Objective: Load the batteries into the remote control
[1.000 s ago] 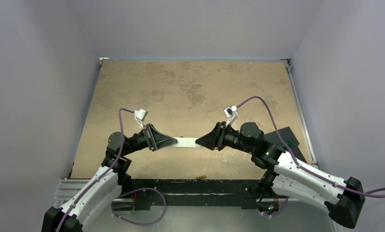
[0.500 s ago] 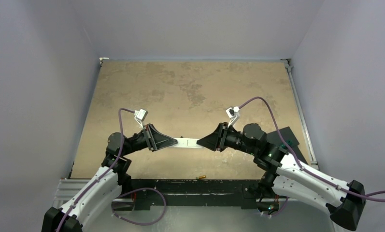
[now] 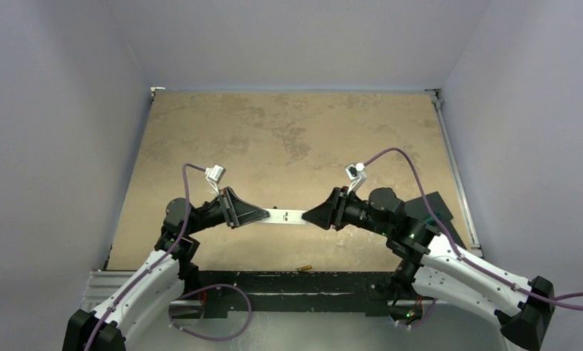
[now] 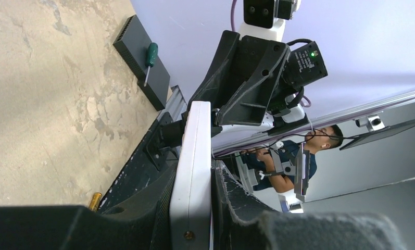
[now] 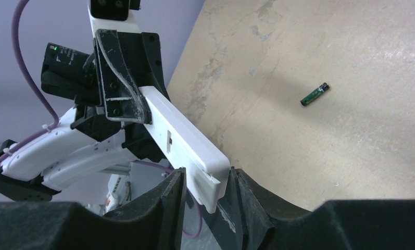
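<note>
The remote control (image 3: pixel 287 215) is a slim white bar held level above the table between both arms. My left gripper (image 3: pixel 263 215) is shut on its left end; in the left wrist view both pads press the remote control (image 4: pixel 193 172) inside the left gripper (image 4: pixel 195 213). My right gripper (image 5: pixel 206 179) stands round the other end of the remote control (image 5: pixel 187 136): one finger touches it, while a gap shows at the other finger (image 5: pixel 175 187). A dark battery (image 5: pixel 315 94) lies on the table. A gold battery (image 3: pixel 305 268) lies near the front edge.
A black flat pad (image 4: pixel 135 49) with a green-handled screwdriver (image 4: pixel 150 56) on it lies at the table's right side, behind my right arm (image 3: pixel 449 256). A metal rail (image 3: pixel 288 281) runs along the near edge. Grey walls enclose the table.
My right gripper has drawn back slightly to the right along the remote's end and its jaws have loosened. The left gripper and the remote have barely moved.
</note>
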